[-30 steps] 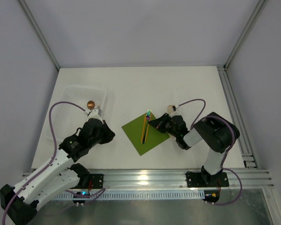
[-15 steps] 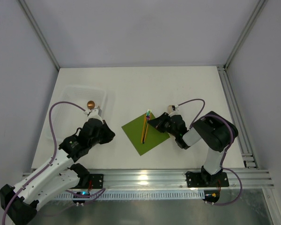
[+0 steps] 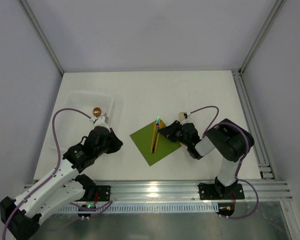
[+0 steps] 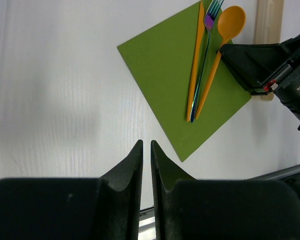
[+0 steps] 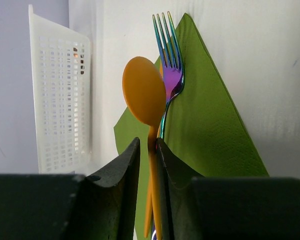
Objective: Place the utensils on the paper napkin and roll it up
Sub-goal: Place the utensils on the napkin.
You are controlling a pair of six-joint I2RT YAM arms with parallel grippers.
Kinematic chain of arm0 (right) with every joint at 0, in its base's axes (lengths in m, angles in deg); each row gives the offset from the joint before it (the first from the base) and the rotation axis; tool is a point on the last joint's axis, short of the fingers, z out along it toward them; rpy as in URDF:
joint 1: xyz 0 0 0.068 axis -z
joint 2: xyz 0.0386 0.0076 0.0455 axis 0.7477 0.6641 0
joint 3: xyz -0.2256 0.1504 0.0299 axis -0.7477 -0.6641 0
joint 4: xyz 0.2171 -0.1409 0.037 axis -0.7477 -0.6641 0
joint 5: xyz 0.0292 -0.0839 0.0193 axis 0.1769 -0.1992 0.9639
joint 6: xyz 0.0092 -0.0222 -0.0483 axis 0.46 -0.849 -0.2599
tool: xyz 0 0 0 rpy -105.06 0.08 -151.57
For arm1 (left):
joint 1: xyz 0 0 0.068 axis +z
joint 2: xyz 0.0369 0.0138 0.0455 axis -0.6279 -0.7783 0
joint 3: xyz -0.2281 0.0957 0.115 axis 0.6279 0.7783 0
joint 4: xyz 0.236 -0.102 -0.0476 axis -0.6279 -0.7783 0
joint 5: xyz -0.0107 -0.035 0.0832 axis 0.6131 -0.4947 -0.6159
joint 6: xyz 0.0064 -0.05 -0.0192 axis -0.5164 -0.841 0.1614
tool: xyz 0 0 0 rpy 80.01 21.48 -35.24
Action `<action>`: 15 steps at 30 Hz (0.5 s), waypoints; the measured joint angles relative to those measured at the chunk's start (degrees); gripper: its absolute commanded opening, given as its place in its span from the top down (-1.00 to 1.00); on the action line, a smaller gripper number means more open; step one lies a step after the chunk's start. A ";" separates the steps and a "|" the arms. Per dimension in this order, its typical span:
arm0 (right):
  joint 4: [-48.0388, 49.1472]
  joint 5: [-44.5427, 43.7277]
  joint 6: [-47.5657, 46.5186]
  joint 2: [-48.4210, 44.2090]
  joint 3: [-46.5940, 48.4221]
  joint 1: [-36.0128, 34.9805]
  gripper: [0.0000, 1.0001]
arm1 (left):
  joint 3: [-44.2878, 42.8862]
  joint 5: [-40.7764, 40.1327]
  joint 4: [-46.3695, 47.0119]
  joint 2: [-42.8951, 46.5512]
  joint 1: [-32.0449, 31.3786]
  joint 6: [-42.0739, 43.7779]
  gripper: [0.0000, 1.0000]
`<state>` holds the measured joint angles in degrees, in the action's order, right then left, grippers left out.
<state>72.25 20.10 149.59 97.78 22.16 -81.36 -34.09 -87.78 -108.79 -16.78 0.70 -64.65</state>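
My right gripper (image 5: pixel 148 142) sits narrow around the handle of the orange spoon (image 5: pixel 143 97); whether it pinches, I cannot tell. Spoon and fork (image 5: pixel 170 70) lie on the paper napkin (image 5: pixel 210 135); pulling back while gripping could drag them askew.

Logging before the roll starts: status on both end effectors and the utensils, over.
Left end effector nearly shut, empty, short of napkin. Right end effector at neck of orange spoon, grip unclear. Utensils lie together on napkin. Nothing blocking.
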 measured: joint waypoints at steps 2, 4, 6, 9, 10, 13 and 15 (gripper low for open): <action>-0.37 -0.02 -0.02 0.00 0.00 0.00 0.53 | 0.00 0.00 0.00 0.00 0.00 0.00 0.77; -0.87 -0.02 -0.07 0.00 0.02 0.00 0.51 | 0.00 0.00 0.00 0.00 0.00 0.00 0.76; -1.40 -0.07 -0.22 0.00 0.11 0.00 0.46 | 0.00 0.00 0.00 0.00 0.00 0.00 0.76; -2.29 -0.22 -0.46 0.00 0.46 0.02 0.46 | 0.00 0.02 0.02 -0.02 0.00 0.00 0.76; -2.64 -0.26 -0.55 0.00 0.61 0.02 0.45 | 0.00 0.02 0.02 -0.02 0.00 0.00 0.76; -3.67 -0.42 -0.92 0.00 1.07 0.04 0.46 | 0.00 0.02 0.07 -0.02 0.00 -0.02 0.76; -4.44 -0.52 -1.25 0.00 1.51 0.04 0.47 | 0.00 0.02 0.09 -0.02 0.00 0.00 0.75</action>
<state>67.82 19.58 148.35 97.78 23.67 -81.32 -34.09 -87.76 -108.70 -16.80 0.70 -64.65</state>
